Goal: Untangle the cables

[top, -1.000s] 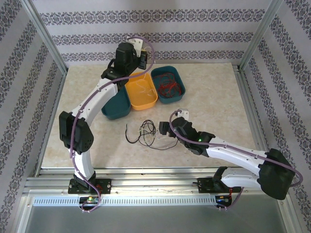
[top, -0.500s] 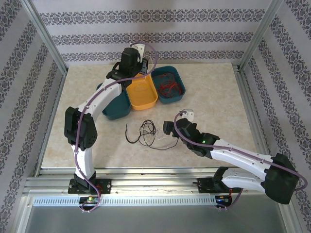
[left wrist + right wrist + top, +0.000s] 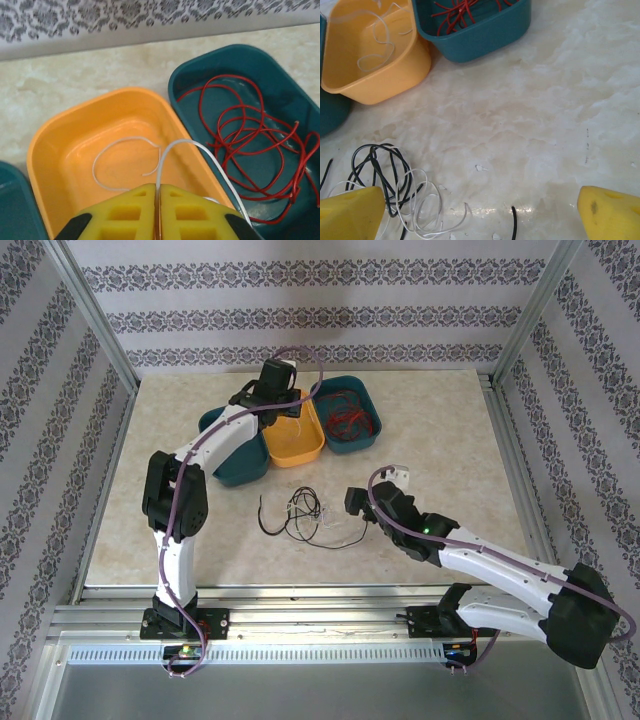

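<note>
Centrally, white cable (image 3: 187,141), pinched in left gripper (image 3: 157,189)

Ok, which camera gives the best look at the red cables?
The left wrist view: the red cables lie coiled in the teal tray, close up, loops distinct. The top external view shows them as a small tangle; the right wrist view catches just part at the frame's top.
</note>
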`<state>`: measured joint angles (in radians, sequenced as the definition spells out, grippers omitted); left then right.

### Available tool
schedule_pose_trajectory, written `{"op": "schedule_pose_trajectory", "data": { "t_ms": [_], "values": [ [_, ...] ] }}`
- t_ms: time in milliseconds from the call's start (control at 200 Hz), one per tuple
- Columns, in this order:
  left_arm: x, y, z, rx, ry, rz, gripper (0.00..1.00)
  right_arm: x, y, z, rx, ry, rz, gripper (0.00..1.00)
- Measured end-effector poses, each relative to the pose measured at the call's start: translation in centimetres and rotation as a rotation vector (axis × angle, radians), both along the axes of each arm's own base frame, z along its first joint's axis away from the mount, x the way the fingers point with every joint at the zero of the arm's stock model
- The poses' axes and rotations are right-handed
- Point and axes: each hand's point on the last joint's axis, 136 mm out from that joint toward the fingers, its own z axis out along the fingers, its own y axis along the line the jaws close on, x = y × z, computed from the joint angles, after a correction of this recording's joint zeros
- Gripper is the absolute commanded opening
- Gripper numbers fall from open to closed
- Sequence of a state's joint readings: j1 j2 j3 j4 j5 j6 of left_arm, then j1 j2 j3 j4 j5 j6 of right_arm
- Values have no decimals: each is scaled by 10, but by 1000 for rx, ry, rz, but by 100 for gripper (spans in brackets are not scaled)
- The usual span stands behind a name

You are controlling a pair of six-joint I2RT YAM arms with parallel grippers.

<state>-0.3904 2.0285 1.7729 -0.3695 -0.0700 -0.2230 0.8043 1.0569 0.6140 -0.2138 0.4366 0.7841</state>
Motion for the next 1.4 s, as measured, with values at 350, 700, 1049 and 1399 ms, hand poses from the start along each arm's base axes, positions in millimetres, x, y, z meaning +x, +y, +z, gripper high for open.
{"op": "schedule_pose_trajectory", "data": {
  "t_ms": [350, 700, 1049, 1399],
  "values": [
    [-22, 11, -22, 17, 76, 26, 54, -1, -11, -8, 2, 40, -38, 98],
    [-104, 19, 9, -129, 101, -18, 66, -2, -18, -17, 19, 78, -69, 98],
    [-218, 12, -70, -218, 343, -68, 56, -3, -22, -21, 35, 100, -104, 98],
    [-254, -2, -85, -371, 360, -37, 60, -2, -18, -39, -25, 205, -115, 98]
  ]
}}
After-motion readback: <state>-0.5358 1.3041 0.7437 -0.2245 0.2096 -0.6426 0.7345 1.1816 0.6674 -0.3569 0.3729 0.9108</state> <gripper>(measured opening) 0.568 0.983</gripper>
